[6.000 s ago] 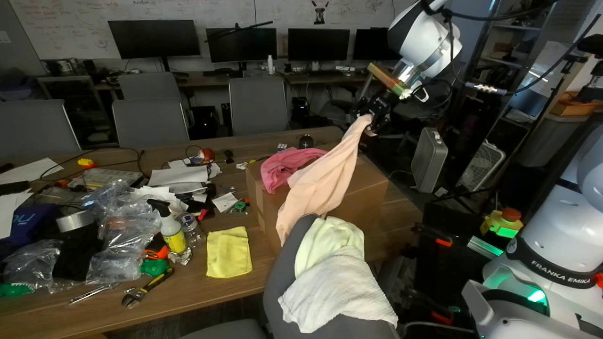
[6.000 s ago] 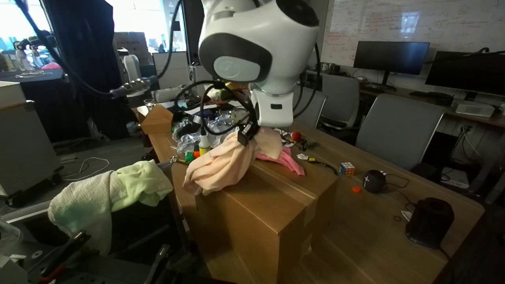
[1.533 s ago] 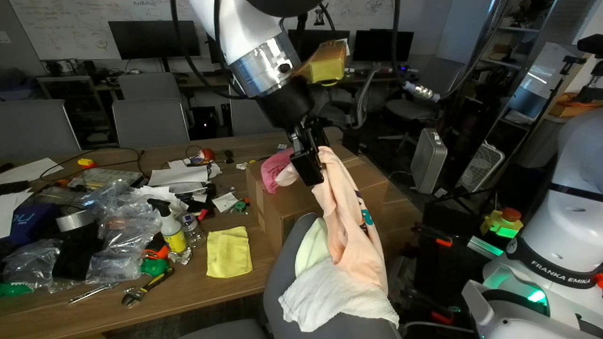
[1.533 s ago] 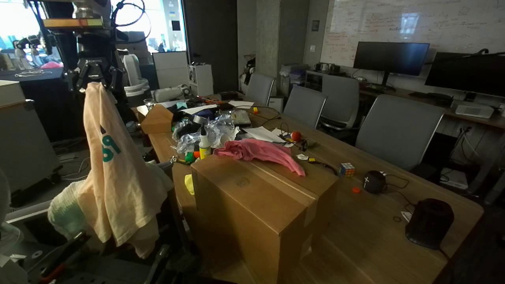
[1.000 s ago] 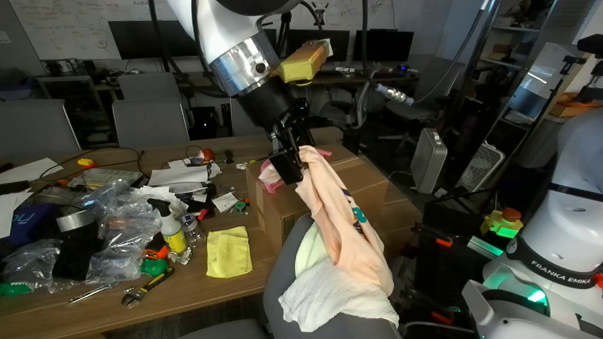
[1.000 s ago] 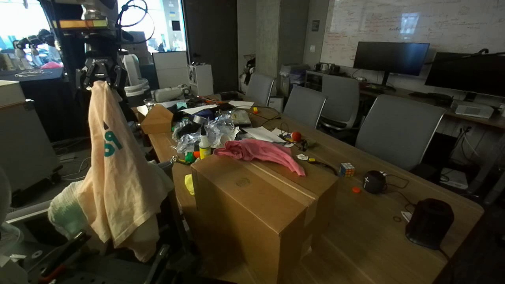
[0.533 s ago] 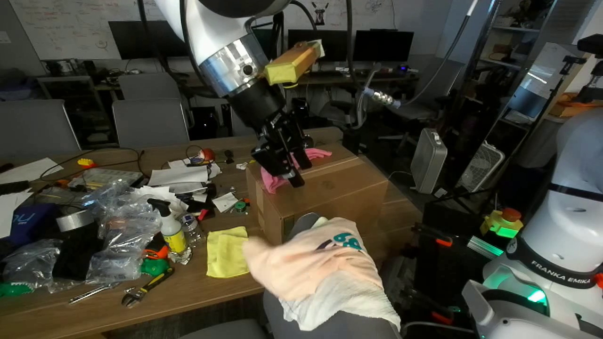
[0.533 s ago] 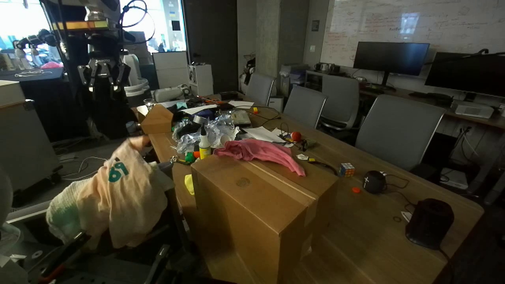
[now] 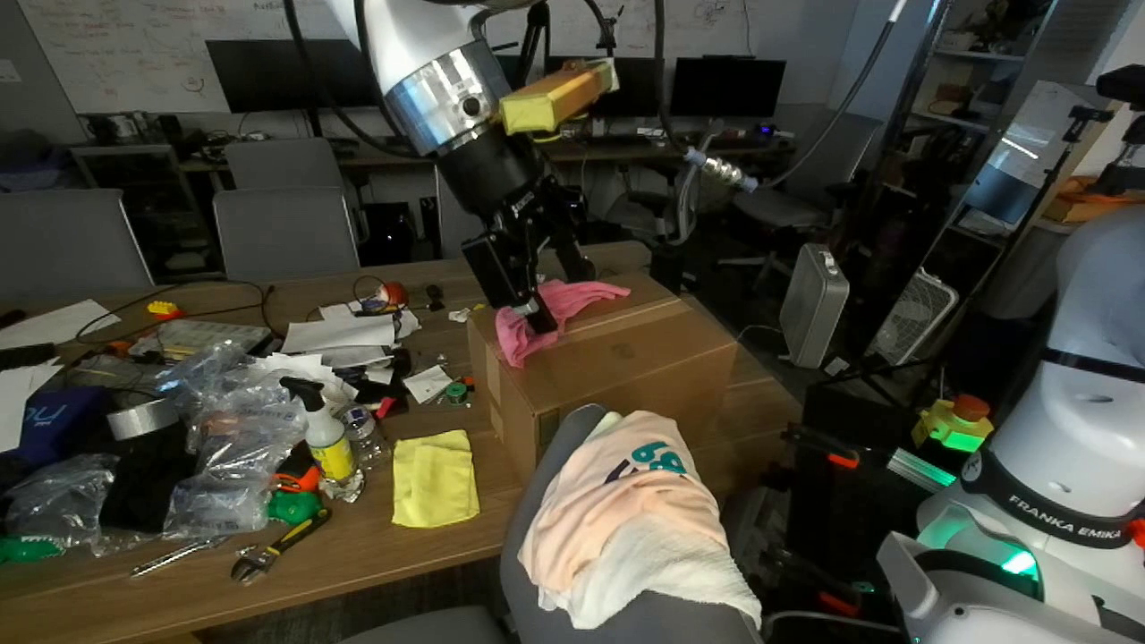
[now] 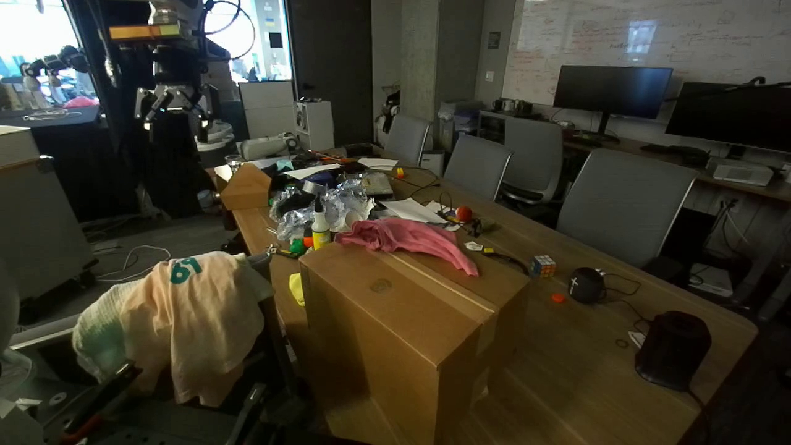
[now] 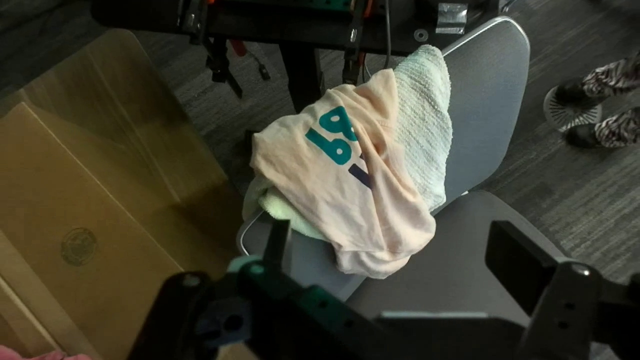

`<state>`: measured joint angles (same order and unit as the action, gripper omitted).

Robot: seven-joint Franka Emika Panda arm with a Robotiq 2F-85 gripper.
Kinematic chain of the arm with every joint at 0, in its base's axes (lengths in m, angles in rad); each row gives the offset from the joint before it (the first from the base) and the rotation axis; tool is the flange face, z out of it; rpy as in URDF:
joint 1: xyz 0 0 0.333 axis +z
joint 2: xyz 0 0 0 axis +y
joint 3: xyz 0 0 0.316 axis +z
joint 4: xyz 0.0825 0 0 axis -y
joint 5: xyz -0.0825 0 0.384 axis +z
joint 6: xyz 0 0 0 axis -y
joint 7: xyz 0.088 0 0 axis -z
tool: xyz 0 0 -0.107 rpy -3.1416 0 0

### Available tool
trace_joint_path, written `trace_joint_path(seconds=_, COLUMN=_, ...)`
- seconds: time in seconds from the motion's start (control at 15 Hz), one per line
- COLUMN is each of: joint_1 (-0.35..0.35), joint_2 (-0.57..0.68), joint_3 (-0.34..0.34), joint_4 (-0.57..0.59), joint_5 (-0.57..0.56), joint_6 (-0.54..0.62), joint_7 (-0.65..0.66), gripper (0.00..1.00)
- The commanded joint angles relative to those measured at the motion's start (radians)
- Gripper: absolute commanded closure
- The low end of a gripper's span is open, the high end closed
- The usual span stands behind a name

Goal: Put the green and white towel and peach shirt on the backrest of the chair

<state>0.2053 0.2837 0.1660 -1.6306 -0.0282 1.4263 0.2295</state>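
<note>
The peach shirt (image 9: pixel 617 501) lies draped over the backrest of the chair (image 9: pixel 662 617), its teal print facing up. Beneath it is the green and white towel (image 9: pixel 666 555), partly covered; its white part (image 11: pixel 425 130) and a pale green edge (image 11: pixel 292 215) show in the wrist view. Both cloths hang down the backrest's far side in an exterior view, where the shirt (image 10: pixel 198 321) overlaps the towel (image 10: pixel 99 327). My gripper (image 9: pixel 562 295) is up in the air, apart from the cloths, with its fingers (image 11: pixel 520 265) spread wide and nothing between them.
A cardboard box (image 9: pixel 626 367) stands on the table beside the chair, with a pink cloth (image 10: pixel 401 238) on top. A yellow cloth (image 9: pixel 436 483), a spray bottle (image 9: pixel 329 443) and clutter occupy the table. Someone's shoes (image 11: pixel 582 95) show on the floor.
The shirt was carried from above the box to the chair. My gripper then opened and released it. Its raised end dropped onto the backrest and settled over the towel.
</note>
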Motion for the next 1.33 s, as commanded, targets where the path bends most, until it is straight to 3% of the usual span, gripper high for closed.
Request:
trace_joint_path(seconds=0.0, joint_1=-0.048, joint_2=-0.097, joint_3=-0.056, joint_4=-0.066, joint_5=0.063, joint_6=0.051, joint_7=0.059, gripper=0.00)
trace_joint_path(seconds=0.53, joint_1=-0.203, joint_2=-0.327, joint_3=-0.194, joint_4=-0.351, joint_5=0.156, joint_6=0.208, joint_7=0.126, gripper=0.00)
trace_joint_path(seconds=1.27, joint_1=-0.415, joint_2=-0.663, joint_3=-0.336, joint_4=-0.938, joint_5=0.269, joint_6=0.579, joint_7=0.167, gripper=0.00)
